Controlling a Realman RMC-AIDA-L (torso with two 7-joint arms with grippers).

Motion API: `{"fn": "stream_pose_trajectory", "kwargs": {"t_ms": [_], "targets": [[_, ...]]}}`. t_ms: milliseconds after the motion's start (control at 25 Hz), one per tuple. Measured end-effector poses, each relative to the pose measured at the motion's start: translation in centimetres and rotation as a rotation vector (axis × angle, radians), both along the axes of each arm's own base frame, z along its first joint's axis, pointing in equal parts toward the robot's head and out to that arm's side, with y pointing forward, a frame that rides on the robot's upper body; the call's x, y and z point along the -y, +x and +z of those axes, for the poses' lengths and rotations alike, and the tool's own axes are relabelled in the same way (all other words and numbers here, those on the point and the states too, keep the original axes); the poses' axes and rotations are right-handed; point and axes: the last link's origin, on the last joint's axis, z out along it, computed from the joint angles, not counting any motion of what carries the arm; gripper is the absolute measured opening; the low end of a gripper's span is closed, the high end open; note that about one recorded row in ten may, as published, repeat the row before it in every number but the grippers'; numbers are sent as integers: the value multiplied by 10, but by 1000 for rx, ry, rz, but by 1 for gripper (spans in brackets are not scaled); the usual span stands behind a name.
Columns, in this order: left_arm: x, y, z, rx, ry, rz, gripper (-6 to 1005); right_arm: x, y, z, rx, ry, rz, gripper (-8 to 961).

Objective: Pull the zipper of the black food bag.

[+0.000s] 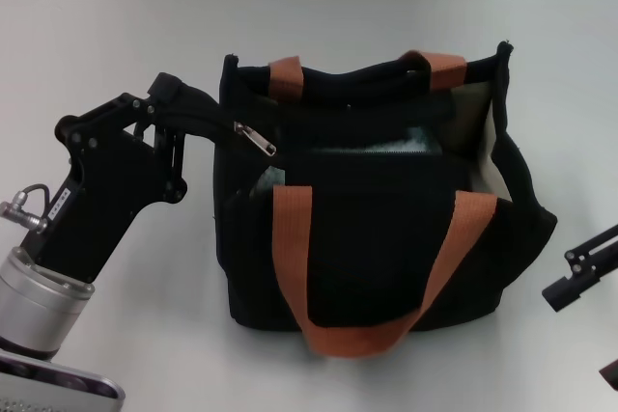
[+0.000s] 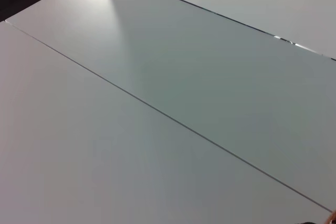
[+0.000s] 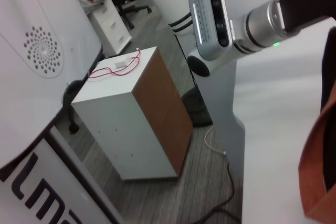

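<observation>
The black food bag (image 1: pixel 386 248) stands in the middle of the white table, its top gaping open with beige lining showing. Two orange-brown handles (image 1: pixel 290 267) hang over its front and back. The zipper (image 1: pixel 256 139), a small silver pull tab, lies at the bag's top left corner. My left gripper (image 1: pixel 230 123) reaches in from the left, and its closed tips pinch the bag's fabric left of the tab. My right gripper (image 1: pixel 579 277) rests low beside the bag's right side, apart from it. The right wrist view shows one handle (image 3: pixel 319 171) and a strip of the bag (image 3: pixel 331 72).
The white table (image 1: pixel 116 36) spreads around the bag; a grey wall runs along its far edge. The left wrist view shows only pale panels (image 2: pixel 157 103). The right wrist view shows a wood-sided cabinet (image 3: pixel 142 114) on the floor and my left arm's camera housing (image 3: pixel 210 19).
</observation>
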Motion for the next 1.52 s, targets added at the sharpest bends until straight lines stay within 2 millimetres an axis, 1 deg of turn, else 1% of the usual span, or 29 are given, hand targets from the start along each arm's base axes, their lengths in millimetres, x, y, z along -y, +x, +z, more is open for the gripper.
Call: {"fn": "stream_pose_trajectory", "kwargs": {"t_ms": [80, 200, 240, 280, 320, 360, 400, 480, 520, 560, 640, 680, 720, 840, 880, 920, 1040, 1080, 1120, 1240, 1280, 1320, 1440, 1480, 1520], "targets": [[0, 0, 0, 1, 0, 1, 21, -1, -5, 2, -43, 17, 14, 733], [1, -1, 0, 1, 0, 1, 22, -3, -6, 7, -86, 52, 13, 732], [2, -1, 0, 1, 0, 1, 22, -4, -5, 11, -113, 84, 9, 732], [2, -1, 0, 1, 0, 2, 22, -7, -3, 20, -170, 153, -8, 732], [2, -1, 0, 1, 0, 2, 23, -7, -3, 20, -170, 153, -8, 732], [2, -1, 0, 2, 1, 1, 23, -9, -1, 28, -242, 235, -37, 732], [2, -1, 0, 2, 1, 1, 23, -9, -1, 28, -242, 235, -37, 732], [3, 0, 1, 4, 1, -6, 23, -11, 2, 38, -345, 350, -83, 732], [3, 0, 1, 4, 1, -6, 24, -11, 2, 38, -345, 350, -83, 731], [4, 0, 0, 5, -1, -10, 24, -12, -1, 43, -396, 399, -81, 731], [3, 2, 1, 3, 0, -26, 24, -12, -4, 43, -418, 414, -70, 731], [2, 3, 2, 0, 3, -40, 24, -11, -14, 39, -450, 437, -34, 731], [2, 3, 2, 0, 3, -40, 24, -11, -14, 39, -450, 437, -34, 731], [1, 4, 3, -4, 4, -54, 25, -10, -29, 25, -485, 454, -5, 731], [1, 5, 3, -4, 4, -60, 25, -10, -39, 11, -493, 440, -7, 731], [1, 5, 3, -4, 4, -60, 25, -10, -39, 11, -493, 440, -7, 730], [1, 5, 3, -5, 5, -63, 26, -16, -49, -13, -471, 394, -28, 730], [1, 6, 4, -2, 6, -68, 26, -24, -53, -28, -450, 373, -69, 730], [1, 6, 4, -2, 6, -68, 26, -24, -53, -28, -450, 373, -69, 694], [2, 7, 4, 1, 8, -77, 27, -34, -58, -50, -409, 347, -114, 585], [1, 7, 4, 2, 8, -80, 27, -39, -62, -61, -379, 344, -120, 549], [1, 7, 4, 2, 8, -80, 27, -39, -62, -61, -379, 344, -120, 544], [1, 8, 4, 2, 8, -84, 28, -44, -69, -78, -326, 341, -112, 529], [1, 9, 4, 2, 6, -87, 28, -47, -75, -87, -296, 337, -104, 524], [0, 9, 4, 2, 5, -89, 28, -49, -78, -93, -282, 333, -102, 518]]}}
